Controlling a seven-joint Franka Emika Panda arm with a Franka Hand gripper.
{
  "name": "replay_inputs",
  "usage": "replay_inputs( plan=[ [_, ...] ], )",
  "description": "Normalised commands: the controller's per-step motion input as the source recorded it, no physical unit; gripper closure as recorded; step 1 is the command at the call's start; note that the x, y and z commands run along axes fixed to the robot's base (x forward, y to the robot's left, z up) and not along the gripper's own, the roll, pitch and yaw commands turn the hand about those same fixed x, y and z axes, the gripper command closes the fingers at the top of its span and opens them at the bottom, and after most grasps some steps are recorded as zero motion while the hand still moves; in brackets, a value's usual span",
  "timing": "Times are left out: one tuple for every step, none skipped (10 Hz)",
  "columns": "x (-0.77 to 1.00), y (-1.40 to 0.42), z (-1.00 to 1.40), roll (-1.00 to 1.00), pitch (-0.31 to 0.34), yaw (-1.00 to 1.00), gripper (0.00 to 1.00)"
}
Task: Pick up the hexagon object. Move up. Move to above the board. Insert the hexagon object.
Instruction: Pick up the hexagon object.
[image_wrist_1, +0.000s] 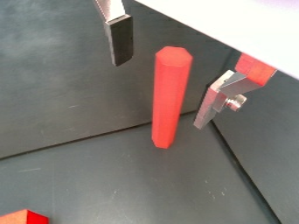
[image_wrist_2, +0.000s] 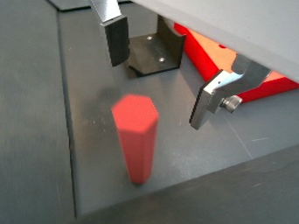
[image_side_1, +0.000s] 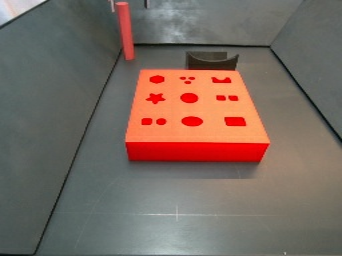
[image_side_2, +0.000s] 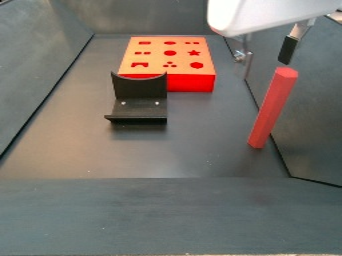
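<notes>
The hexagon object (image_wrist_1: 167, 96) is a slim red-pink rod standing upright on the dark floor near a side wall, also seen in both side views (image_side_1: 126, 30) (image_side_2: 271, 105). My gripper (image_wrist_1: 159, 94) hangs open just above its top. In a wrist view one finger (image_wrist_1: 121, 39) shows on one side of the rod and the other finger (image_wrist_1: 215, 101) on the opposite side. Neither touches it, and nothing is held. In a wrist view the hexagon object's six-sided top (image_wrist_2: 135, 112) shows just off the gripper (image_wrist_2: 156, 94) centre. The board (image_side_1: 194, 110) lies flat, its cut-out holes facing up.
The dark fixture (image_side_2: 138, 97) stands on the floor right against the board's short edge (image_side_1: 210, 60). Grey walls enclose the floor, and one wall runs close beside the rod.
</notes>
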Motion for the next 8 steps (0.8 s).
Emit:
replay_inputs(
  plan=[
    [-0.64, 0.05, -0.04, 0.27, -0.080, 0.37, 0.00],
    [-0.50, 0.09, -0.03, 0.19, -0.049, 0.05, 0.00],
    [-0.18, 0.22, -0.08, 0.11, 0.000, 0.00, 0.00],
    [0.00, 0.29, -0.20, 0.04, 0.030, -0.07, 0.00],
    [-0.05, 0.34, -0.32, 0.02, 0.034, -0.15, 0.00],
    [-0.02, 0.23, -0.21, 0.00, 0.000, -0.07, 0.00],
    [0.09, 0.07, -0.15, 0.00, 0.000, 0.00, 0.00],
    [0.07, 0.04, -0.16, -0.03, 0.000, 0.00, 0.00]
  ],
)
